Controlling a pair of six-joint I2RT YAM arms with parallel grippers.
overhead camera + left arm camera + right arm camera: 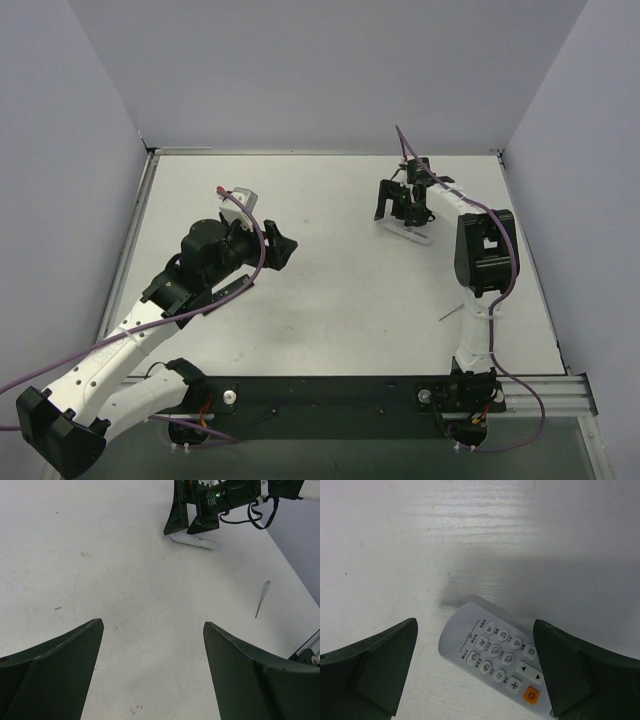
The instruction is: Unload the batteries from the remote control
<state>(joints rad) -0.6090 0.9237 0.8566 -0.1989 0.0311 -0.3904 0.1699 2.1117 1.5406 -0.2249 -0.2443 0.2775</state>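
Note:
The white remote control (492, 652) lies button side up on the table, its orange power button toward the near end. My right gripper (475, 624) hovers over it, open, a finger on either side of the remote's rounded end and not touching it. From above, the remote (407, 233) sits just under the right gripper (398, 212) at the table's far right. My left gripper (282, 246) is open over bare table left of centre, with nothing between its fingers (75, 655). The left wrist view shows the remote (196, 541) far off. The batteries are hidden.
A long thin pale stick (450, 315) lies on the table near the right arm's base, also visible from the left wrist (262, 598). Grey walls enclose the white table (330, 310) on three sides.

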